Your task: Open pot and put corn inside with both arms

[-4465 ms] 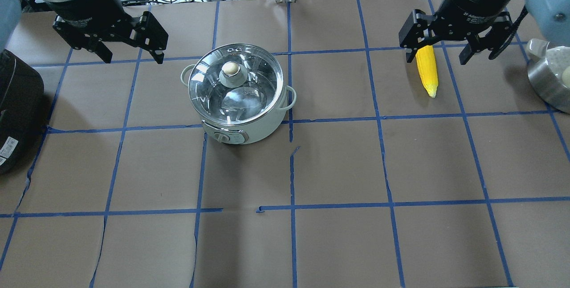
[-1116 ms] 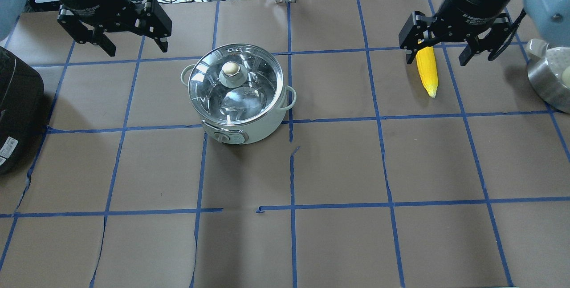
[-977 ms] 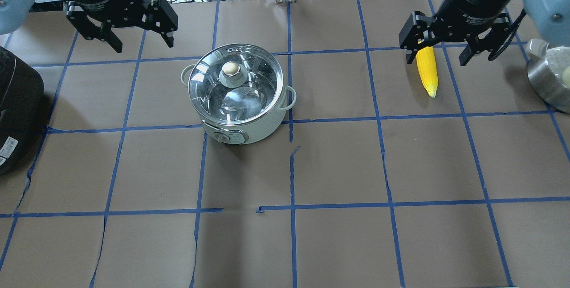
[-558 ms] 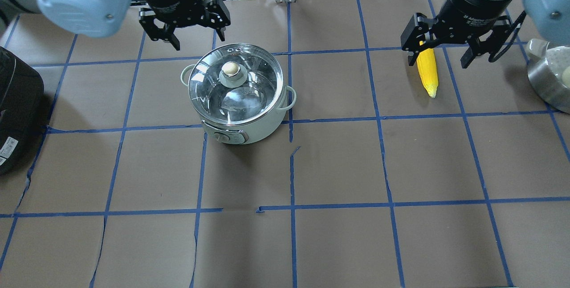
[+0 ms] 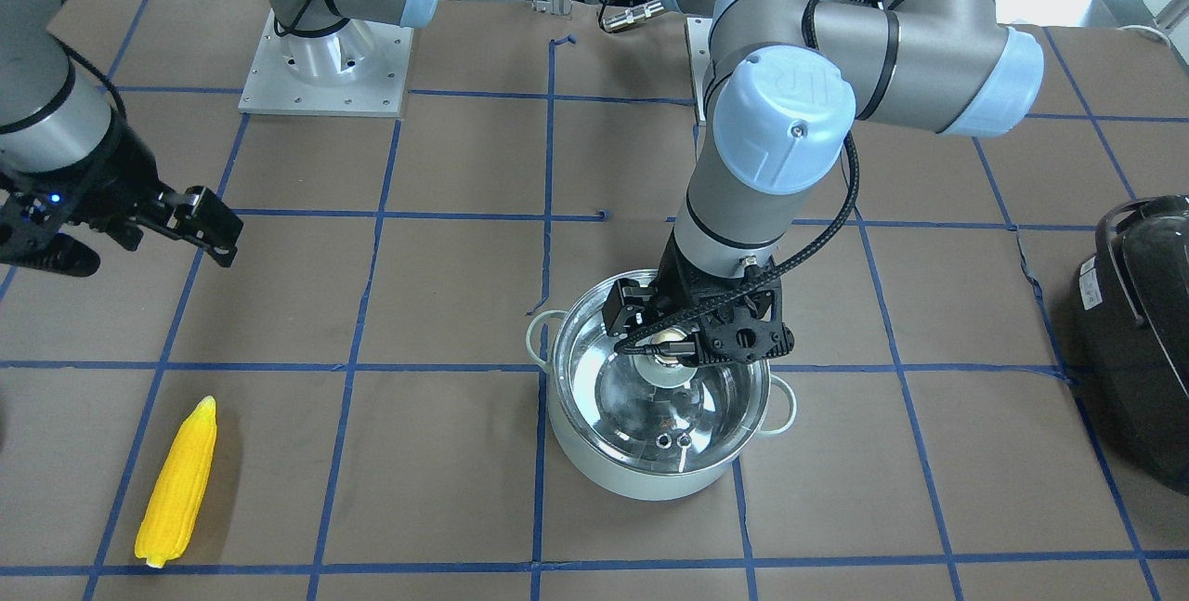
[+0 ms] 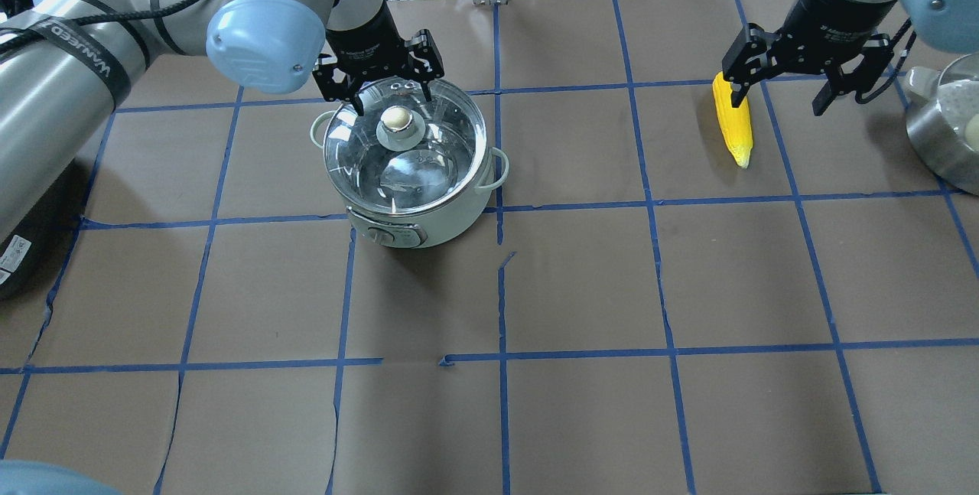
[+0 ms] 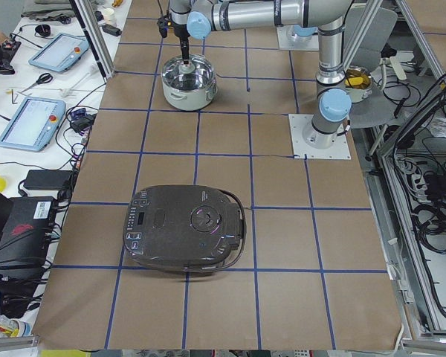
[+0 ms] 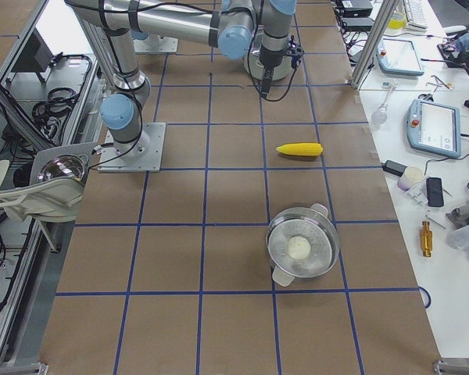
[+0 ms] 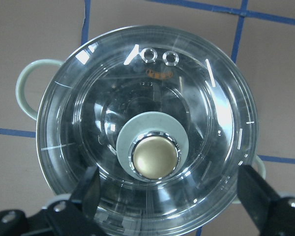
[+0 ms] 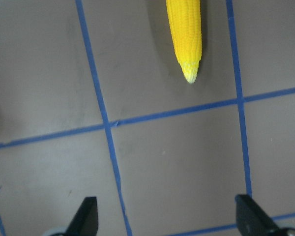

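Note:
The pale mint-green pot (image 6: 417, 212) stands with its glass lid (image 6: 428, 166) on, brass knob (image 6: 396, 118) up. My left gripper (image 6: 388, 97) is open and hangs just above the lid. In the left wrist view its fingers (image 9: 88, 189) stand on either side of the knob (image 9: 155, 156), not touching it. The yellow corn (image 6: 733, 124) lies flat on the table at the far right. My right gripper (image 6: 778, 101) is open and empty above the table beside the corn's narrow tip. In the right wrist view the corn (image 10: 186, 34) lies ahead of the fingers.
A black appliance (image 5: 1138, 332) sits at the table's end on my left. A steel bowl (image 6: 944, 135) stands just right of my right gripper. Brown paper with a blue tape grid (image 6: 581, 281) covers the table.
My left gripper has swung from the far left of the table to over the pot's lid knob, still open. My right gripper has shifted slightly right and farther back, still open.

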`<action>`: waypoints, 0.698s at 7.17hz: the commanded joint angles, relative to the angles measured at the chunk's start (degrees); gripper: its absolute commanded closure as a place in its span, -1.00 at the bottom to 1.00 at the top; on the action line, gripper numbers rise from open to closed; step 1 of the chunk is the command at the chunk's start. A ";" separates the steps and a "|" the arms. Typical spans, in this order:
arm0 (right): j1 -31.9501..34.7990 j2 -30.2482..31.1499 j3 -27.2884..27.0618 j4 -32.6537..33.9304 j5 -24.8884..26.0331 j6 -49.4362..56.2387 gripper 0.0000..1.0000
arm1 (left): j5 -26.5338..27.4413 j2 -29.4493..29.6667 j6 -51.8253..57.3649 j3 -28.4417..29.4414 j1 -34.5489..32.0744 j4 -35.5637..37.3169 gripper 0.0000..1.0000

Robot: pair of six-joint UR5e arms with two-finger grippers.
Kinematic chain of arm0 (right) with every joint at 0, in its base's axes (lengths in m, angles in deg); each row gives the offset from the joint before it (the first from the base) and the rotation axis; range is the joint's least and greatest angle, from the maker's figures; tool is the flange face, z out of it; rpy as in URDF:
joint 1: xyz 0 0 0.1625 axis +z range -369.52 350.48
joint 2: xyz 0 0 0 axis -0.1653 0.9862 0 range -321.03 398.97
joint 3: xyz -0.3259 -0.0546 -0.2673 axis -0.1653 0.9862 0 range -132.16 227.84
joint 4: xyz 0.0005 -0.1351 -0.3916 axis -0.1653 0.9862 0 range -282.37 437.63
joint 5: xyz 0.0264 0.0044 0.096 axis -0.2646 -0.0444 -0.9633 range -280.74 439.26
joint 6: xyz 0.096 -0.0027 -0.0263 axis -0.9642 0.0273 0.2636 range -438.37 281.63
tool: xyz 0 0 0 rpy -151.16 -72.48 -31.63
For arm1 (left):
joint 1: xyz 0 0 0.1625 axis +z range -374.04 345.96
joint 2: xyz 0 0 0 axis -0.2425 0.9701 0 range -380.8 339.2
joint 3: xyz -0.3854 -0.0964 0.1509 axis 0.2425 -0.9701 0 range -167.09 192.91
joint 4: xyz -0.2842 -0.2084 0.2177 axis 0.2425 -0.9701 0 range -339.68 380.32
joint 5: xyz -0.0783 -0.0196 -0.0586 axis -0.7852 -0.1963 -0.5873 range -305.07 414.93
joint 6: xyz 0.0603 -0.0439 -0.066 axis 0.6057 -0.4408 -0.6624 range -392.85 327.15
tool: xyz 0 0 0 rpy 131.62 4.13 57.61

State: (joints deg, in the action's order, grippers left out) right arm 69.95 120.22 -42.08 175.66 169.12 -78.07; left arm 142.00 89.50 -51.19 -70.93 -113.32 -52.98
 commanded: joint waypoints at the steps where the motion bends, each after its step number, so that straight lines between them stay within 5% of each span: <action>1: -1.32 -8.35 0.53 9.36 0.05 5.10 -1.00 | 0.03 1.32 0.58 -1.67 -0.12 3.87 -0.87; 4: -3.52 -17.51 0.45 20.23 0.14 8.66 -1.00 | 0.12 1.24 0.66 -1.76 -0.30 1.94 -0.51; 5: -3.61 -20.41 0.80 22.45 0.06 8.75 -1.00 | 0.12 1.50 0.67 -1.84 -0.30 2.20 -0.08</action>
State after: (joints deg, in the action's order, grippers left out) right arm 66.58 103.65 -41.49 194.55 169.21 -69.87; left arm 142.11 90.87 -50.59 -72.75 -113.58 -50.83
